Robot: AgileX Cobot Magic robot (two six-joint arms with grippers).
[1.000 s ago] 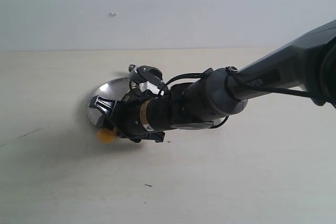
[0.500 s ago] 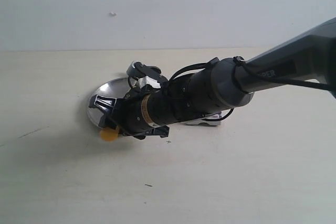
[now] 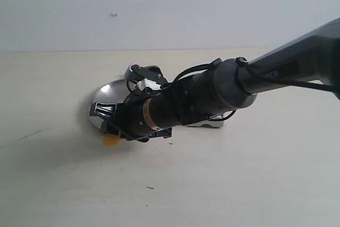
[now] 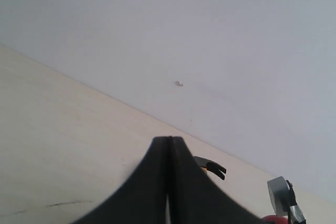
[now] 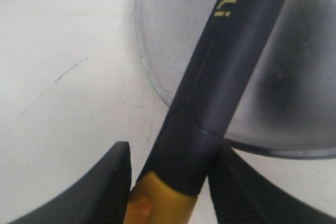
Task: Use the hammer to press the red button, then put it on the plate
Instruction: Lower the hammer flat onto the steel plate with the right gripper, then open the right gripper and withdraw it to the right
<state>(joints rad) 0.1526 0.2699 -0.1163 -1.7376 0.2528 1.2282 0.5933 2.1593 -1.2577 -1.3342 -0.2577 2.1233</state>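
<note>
My right arm reaches across to the left, over the silver plate (image 3: 108, 97). My right gripper (image 3: 110, 124) (image 5: 171, 153) is part open around the hammer (image 5: 226, 72) near its yellow end cap (image 3: 110, 140). One finger (image 5: 231, 187) lies against the black handle and the other finger (image 5: 107, 187) shows a thin gap. The handle slants across the plate's rim (image 5: 157, 90). From the left wrist view, the hammer's claw (image 4: 214, 168) and a sliver of the red button (image 4: 273, 219) show. In the exterior view only the button's pale base (image 3: 206, 124) peeks out under the arm. My left gripper (image 4: 169, 139) is shut and empty.
The pale tabletop (image 3: 223, 184) runs back to a white wall (image 3: 170, 9). The right forearm (image 3: 212, 97) with its cables hangs low over the plate and the button. The left arm is out of the exterior view.
The right gripper has barely moved over the plate's near edge, and the yellow end cap has stayed in about the same place. The forearm has shifted a bit to the right.
</note>
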